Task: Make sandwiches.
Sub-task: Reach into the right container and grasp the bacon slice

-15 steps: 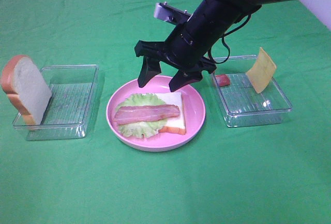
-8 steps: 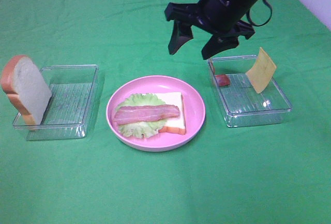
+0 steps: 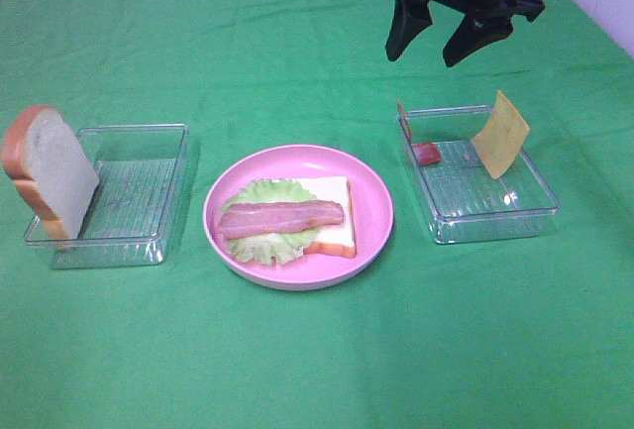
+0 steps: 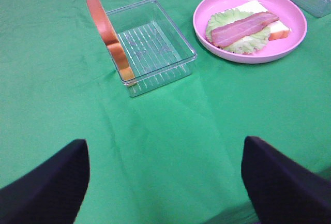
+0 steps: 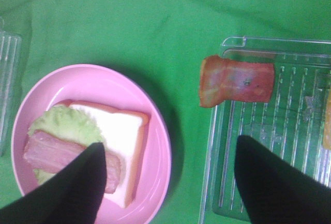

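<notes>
Right gripper (image 3: 426, 53) hangs above the tabletop (image 3: 317, 360) beyond the right tray (image 3: 495, 223), jaws apart, empty. Left gripper (image 4: 165, 149) spread wide, empty too. Half-built sandwich (image 3: 297, 219) (bread, lettuce, bacon) sits on the pink plate (image 3: 374, 201).

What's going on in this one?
A sandwich is half built: on the plate lie a bread slice, lettuce and a bacon strip. The right gripper hovers open, empty, beyond the right tray, which holds the cheese square and a second bacon strip. The other bread slice leans on the left tray. The left gripper is open too.
</notes>
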{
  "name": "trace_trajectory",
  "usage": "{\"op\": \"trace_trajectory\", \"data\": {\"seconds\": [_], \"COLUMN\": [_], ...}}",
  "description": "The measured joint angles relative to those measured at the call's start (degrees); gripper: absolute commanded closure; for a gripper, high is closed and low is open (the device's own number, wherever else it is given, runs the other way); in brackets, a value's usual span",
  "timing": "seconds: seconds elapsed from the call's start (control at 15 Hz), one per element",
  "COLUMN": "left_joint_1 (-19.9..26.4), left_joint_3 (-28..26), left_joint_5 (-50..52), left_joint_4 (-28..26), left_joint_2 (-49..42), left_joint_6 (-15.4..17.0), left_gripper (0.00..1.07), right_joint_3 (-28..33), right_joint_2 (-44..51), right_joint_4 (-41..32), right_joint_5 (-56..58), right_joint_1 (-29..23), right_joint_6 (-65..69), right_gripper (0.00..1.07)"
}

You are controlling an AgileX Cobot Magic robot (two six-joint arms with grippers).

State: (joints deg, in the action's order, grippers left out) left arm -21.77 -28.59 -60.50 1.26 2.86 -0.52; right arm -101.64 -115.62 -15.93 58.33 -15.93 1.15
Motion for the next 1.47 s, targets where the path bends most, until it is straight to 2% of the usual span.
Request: {"op": "trace_trajectory", "data": {"seconds": [0.33, 0.8, 1.07, 1.33, 1.47], "left_joint_1": [0.0, 0.0, 0.0, 0.0, 0.0], "left_joint_3": [0.0, 0.0, 0.0, 0.0, 0.0], "left_joint_5": [0.0, 0.0, 0.0, 0.0, 0.0], "left_joint_4": [0.0, 0.0, 0.0, 0.0, 0.0], "left_joint_2": [0.0, 0.0, 0.0, 0.0, 0.0], "left_joint_6": [0.0, 0.0, 0.0, 0.0, 0.0], "left_gripper": [0.3, 0.3, 0.3, 0.3, 0.3], "right_joint_3": [-10.26, -11.34, -11.4, -11.4, -11.46], "right_joint_2": [-10.03, -16.33, -17.59, -17.88, -17.93], "right_joint_4": [0.57, 1.26, 2.46, 4.64, 4.64], "right_joint_5": [4.98, 4.41, 2.86, 2.64, 2.64], "right_joint_1": [0.0, 0.0, 0.0, 0.0, 0.0], "right_joint_6": [0.8, 0.8, 0.8, 0.8, 0.8], "right_gripper": [0.42, 0.43, 0.54, 0.7, 0.9]}}
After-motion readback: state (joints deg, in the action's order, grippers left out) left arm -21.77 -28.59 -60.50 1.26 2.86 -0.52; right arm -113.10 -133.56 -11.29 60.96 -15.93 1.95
